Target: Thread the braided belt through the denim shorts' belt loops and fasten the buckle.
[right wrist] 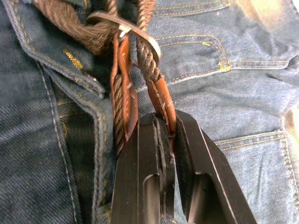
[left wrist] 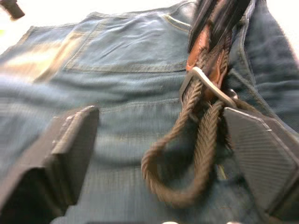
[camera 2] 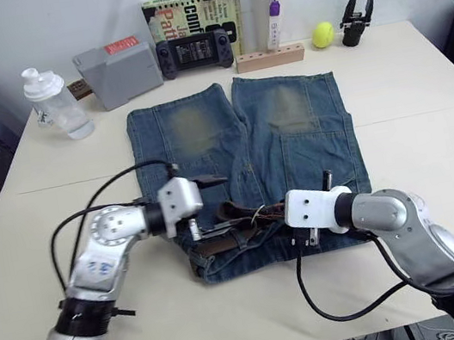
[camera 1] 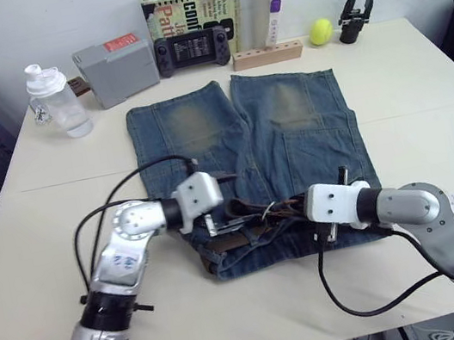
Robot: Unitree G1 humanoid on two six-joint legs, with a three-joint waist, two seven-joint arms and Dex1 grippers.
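The right gripper (right wrist: 163, 140) clamps the braided belt's (left wrist: 198, 140) smooth tan leather end beside the flat metal buckle (right wrist: 124, 29); the left gripper (left wrist: 159, 140) gapes over faded denim shorts (camera 1: 288, 116).

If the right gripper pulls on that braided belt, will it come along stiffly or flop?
Probably floppy: the braided belt sags in a loose loop on the denim shorts. The woven cord looks grippy, so the right gripper, shut on its leather end, should hold it. The buckle may snag.

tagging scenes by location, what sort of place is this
Probably an indoor lab or office bench: a pale table against a plain wall, holding a handheld game console, a spare gripper and denim shorts.
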